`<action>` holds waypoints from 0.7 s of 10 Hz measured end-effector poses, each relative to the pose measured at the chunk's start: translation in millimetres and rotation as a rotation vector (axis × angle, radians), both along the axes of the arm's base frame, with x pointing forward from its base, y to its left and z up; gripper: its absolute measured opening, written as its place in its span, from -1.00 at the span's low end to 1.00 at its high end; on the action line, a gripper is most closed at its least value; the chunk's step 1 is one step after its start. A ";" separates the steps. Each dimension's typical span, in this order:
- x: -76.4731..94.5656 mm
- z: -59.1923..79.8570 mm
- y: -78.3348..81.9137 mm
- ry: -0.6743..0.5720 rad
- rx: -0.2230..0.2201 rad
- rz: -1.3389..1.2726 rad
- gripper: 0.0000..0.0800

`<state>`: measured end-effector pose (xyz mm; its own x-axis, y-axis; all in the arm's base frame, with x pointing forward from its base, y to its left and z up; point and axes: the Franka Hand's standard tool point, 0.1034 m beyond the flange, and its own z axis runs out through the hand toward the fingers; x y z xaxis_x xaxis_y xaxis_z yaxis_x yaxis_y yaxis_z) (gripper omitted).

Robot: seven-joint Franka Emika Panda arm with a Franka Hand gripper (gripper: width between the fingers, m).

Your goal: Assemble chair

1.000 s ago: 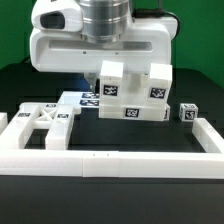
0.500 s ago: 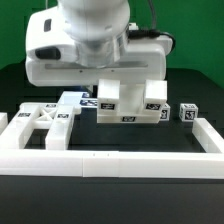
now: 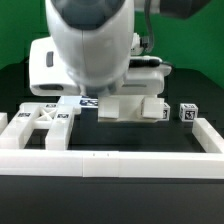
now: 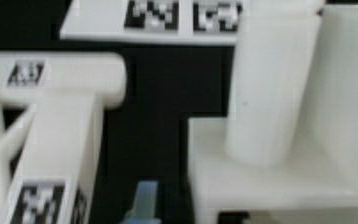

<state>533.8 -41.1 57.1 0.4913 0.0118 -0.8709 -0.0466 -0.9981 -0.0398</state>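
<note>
- Matte white plastic chair sub-assembly, a flat slab with blocky upright posts and black-and-white tags [image 3: 140,110]: a second ago it was tipped up with its tagged post faces towards the exterior view. It is now held lower, still tilted, over the black table [image 3: 120,135], mid-scene.
- Wrist view: one rounded white post [image 4: 274,90] rises from the slab, close under the camera.
- Fingers [image 4: 144,203]: closed right down, only a bluish tip in the wrist view. The sub-assembly is pinched between them.
- Glossy white robot arm [image 3: 90,50] has swung forward and now hides the top of the sub-assembly.
- Judgement: the piece has been re-posed; further joining is still to come.
- White cut-out panel with crossed bars [image 3: 45,117] lies loose at the exterior view's left, apart from the sub-assembly.
- Small white tagged cube [image 3: 186,113] is loose at the exterior view's right.
- Thin flat marker board [image 3: 72,99] is behind the panel.
- Long low white border wall [image 3: 110,162] runs along the front.
</note>
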 end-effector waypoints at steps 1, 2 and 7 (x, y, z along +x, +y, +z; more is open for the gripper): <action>6.8 -4.7 0.4 -0.037 -0.004 0.006 -0.92; 6.3 -2.3 1.0 -0.055 -0.003 0.004 -0.92; 2.0 -6.8 -6.6 -0.051 -0.008 -0.015 0.53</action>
